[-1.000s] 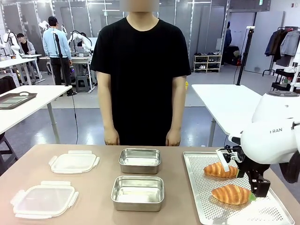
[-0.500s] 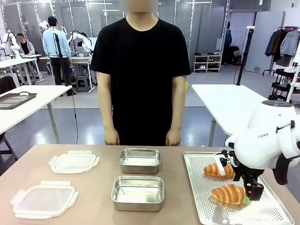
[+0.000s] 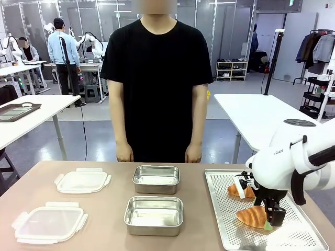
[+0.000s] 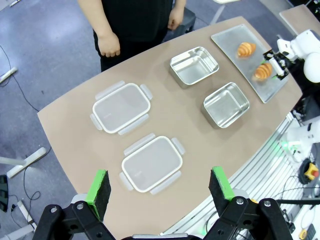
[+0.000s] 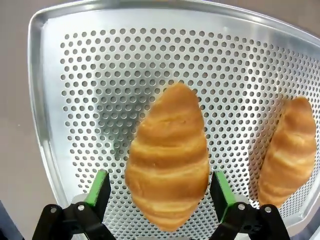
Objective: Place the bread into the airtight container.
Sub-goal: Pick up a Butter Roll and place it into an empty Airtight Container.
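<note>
Golden ridged croissant point(image 5: 167, 160) (perforated steel tray point(image 5: 100, 75))

**Bystanders, Furniture and a Tray**

A person point(image 3: 157, 78) in a black T-shirt stands at the far edge of the brown table point(image 3: 104, 209), arms down. A perforated metal tray point(image 3: 222, 209) lies at the table's right end. Behind, a white table point(image 3: 256, 115) stands to the right and a second white table point(image 3: 31, 117) to the left, the latter bearing a dark tray point(image 3: 18, 111). Farther back on the left, a figure in light blue point(image 3: 58, 49) stands near a seated figure point(image 3: 26, 49). A shoe rack point(image 3: 231, 69), a black pole point(image 3: 272, 63) and a clothes rail point(image 3: 316, 49) stand in the right background. A cable point(image 3: 85, 141) trails to the grey floor point(image 3: 104, 141).
</note>
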`<state>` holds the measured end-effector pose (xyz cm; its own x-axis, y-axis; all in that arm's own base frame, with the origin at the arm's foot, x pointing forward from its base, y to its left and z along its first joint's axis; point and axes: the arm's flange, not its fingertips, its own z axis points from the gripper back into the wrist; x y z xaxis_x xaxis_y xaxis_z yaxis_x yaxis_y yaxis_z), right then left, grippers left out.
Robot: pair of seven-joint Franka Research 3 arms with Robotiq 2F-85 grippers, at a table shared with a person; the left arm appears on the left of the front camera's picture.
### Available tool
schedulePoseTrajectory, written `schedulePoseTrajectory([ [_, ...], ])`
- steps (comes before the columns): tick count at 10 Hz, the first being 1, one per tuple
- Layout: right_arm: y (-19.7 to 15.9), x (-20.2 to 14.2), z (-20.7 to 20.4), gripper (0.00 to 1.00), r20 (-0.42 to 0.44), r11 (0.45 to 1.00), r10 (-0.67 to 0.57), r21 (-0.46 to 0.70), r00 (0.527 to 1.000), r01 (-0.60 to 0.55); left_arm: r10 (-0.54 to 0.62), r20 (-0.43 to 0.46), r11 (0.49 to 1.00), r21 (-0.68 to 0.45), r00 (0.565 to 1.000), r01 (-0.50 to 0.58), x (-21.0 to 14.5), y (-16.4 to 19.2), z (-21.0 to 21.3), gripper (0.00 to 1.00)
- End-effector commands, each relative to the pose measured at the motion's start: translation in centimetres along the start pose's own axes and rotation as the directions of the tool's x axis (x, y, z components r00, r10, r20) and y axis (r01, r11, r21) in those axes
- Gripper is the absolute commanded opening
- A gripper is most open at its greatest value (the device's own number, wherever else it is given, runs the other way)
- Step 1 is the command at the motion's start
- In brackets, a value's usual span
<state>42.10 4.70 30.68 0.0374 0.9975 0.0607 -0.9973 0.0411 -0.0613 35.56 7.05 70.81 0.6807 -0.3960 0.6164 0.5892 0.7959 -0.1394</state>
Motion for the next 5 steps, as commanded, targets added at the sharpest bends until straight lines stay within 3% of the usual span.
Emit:
schedulePoseTrajectory([
  [1,-0.86,-0.08,-0.79,0.89,0.000,0.999,0.033,-0.005,0.999,-0.033,-0.008,-0.001,1.000,-0.004,1.000,0.008,-0.04,-0.11,0.10,1.00],
  [5,-1.00,-0.08,-0.55,0.49,-0.019,0.999,0.035,0.008,0.999,-0.035,-0.008,-0.001,1.000,-0.004,1.000,0.008,-0.04,-0.11,0.10,1.00],
])
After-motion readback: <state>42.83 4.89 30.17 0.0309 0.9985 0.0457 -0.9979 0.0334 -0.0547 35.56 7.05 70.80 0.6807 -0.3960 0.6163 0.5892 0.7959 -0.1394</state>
